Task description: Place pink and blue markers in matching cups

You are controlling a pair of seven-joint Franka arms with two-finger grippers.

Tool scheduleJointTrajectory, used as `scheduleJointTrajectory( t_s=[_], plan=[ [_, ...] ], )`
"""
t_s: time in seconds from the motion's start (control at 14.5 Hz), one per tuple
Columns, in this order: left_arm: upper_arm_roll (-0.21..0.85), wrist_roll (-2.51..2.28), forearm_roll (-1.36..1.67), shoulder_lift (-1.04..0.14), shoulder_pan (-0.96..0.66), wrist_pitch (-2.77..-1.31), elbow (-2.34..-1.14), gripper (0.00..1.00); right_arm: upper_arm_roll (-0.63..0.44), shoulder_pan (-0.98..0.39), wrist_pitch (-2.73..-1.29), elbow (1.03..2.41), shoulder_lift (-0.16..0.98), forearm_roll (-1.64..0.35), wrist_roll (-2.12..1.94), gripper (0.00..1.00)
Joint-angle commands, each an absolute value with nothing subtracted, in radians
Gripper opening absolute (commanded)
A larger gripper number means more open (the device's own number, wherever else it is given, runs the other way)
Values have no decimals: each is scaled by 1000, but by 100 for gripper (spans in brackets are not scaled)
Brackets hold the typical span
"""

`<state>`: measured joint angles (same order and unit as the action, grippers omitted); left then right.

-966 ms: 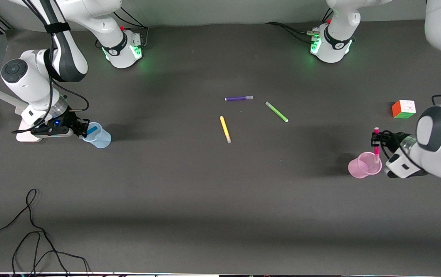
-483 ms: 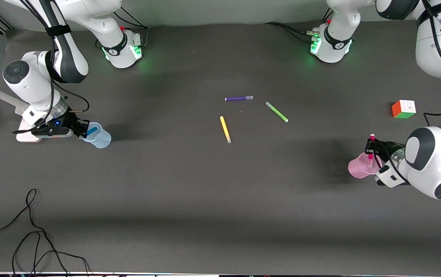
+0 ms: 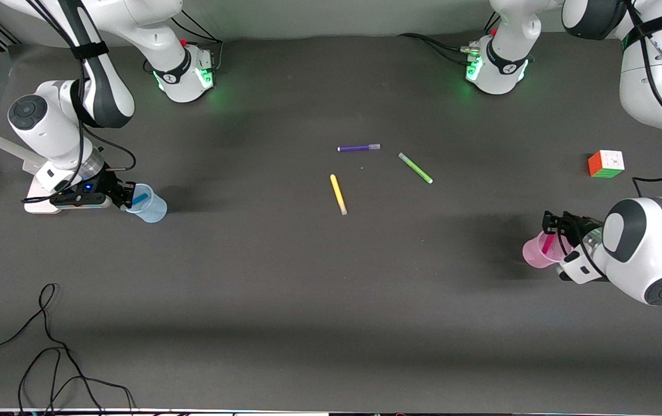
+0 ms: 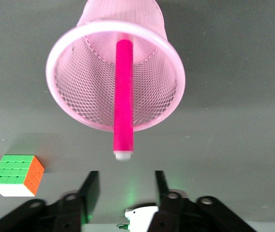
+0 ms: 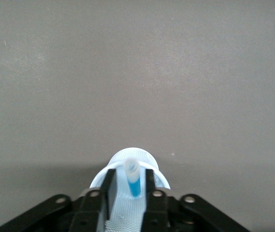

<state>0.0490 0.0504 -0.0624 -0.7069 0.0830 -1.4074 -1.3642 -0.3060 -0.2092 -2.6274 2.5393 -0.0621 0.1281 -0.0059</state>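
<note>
At the left arm's end of the bench, the magenta-pink felt-tip marker (image 4: 123, 101) leans inside the light pink translucent mesh-walled plastic cup (image 4: 65, 77), and the left gripper (image 4: 124, 187) hangs just over the rim with its fingers spread and nothing between them. At the right arm's end, the right gripper (image 5: 128, 182) has let go of the sky-blue felt-tip marker (image 5: 133, 180) over the pale blue translucent plastic cup (image 3: 151, 207), the marker's lower end down inside it.
</note>
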Motion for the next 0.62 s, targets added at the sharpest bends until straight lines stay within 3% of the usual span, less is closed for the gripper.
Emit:
scheduleJointTrajectory(
  t_s=[0.0, 0.55],
  plan=[
    [46, 74, -66, -674, 84, -1358, -1321, 100, -314, -213, -2632, 2540, -71, 149, -15, 100],
    [46, 77, -63, -372, 87, -1384, -1376, 100, -305, -215, -2458, 2453, -152, 147, -3, 100]
  ],
)
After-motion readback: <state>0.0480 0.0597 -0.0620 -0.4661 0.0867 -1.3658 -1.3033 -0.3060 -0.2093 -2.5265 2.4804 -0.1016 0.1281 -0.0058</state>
